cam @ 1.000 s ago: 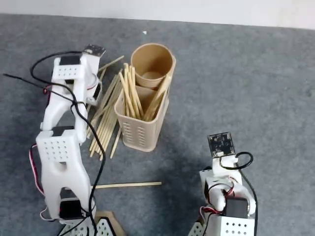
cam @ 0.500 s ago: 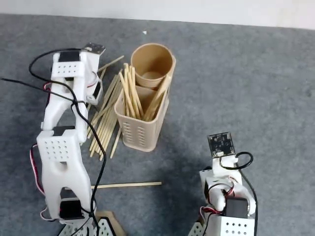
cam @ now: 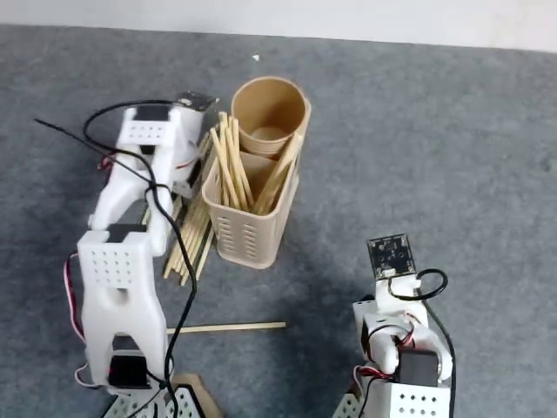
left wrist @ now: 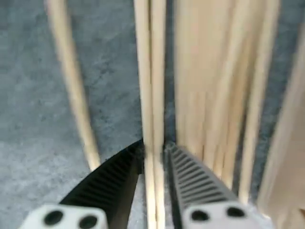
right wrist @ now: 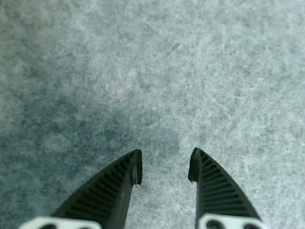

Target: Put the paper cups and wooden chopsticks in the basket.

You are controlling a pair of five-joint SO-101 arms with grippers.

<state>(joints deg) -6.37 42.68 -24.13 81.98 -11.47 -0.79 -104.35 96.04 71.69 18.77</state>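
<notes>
My left gripper (left wrist: pixel 153 148) is shut on a pair of wooden chopsticks (left wrist: pixel 151 90), with more chopsticks lying alongside on the carpet. In the high view the left arm (cam: pixel 157 144) sits over the loose chopstick pile (cam: pixel 187 239), close against the beige basket (cam: pixel 251 233). The basket holds stacked paper cups (cam: pixel 268 109) and several upright chopsticks (cam: pixel 233 170). One single chopstick (cam: pixel 228 327) lies apart on the carpet in front of the basket. My right gripper (right wrist: pixel 164 167) stands open over bare carpet, holding nothing.
Grey carpet (cam: pixel 435 157) stretches wide to the right of the basket. The right arm (cam: pixel 399 305) sits folded near the front edge. A black cable (cam: pixel 104 122) loops around the left arm.
The left arm has swung right, toward the basket, and now sits closer against its side. The right arm has stayed still.
</notes>
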